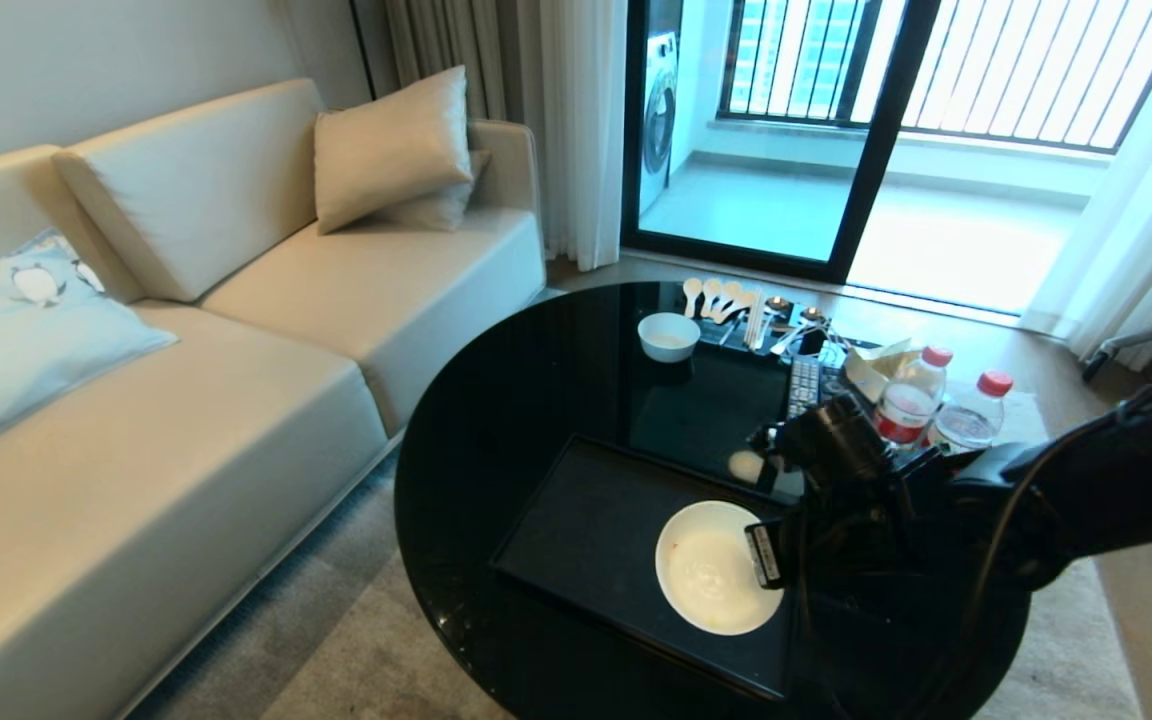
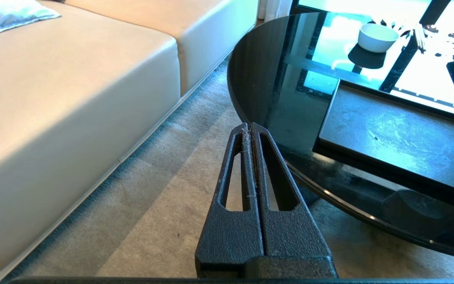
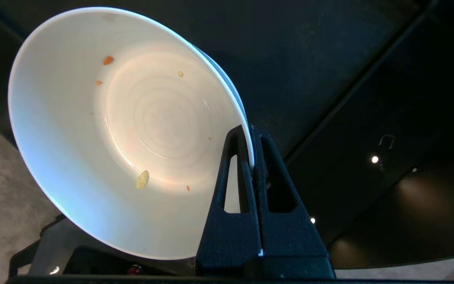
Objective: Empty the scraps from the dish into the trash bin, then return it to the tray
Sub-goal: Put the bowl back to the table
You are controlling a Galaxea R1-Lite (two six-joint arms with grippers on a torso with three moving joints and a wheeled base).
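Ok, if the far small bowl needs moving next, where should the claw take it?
By the rim. The small bowl stands upright and open, so come from above, one finger inside, one outside its thin wall, on its left side, away from the spoons.

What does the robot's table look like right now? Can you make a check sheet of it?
Surface: round glossy black table.
Job's things: white dish over the black tray, only tiny crumbs inside; trash bin not seen.
Clutter: smaller white bowl, spoons, remote, two water bottles at the far side.
Grippers: right gripper shut on the dish's rim; left gripper shut, empty, beside the table's edge.
Cables: black cable along the right arm.
Surroundings: beige sofa, carpet, balcony door.
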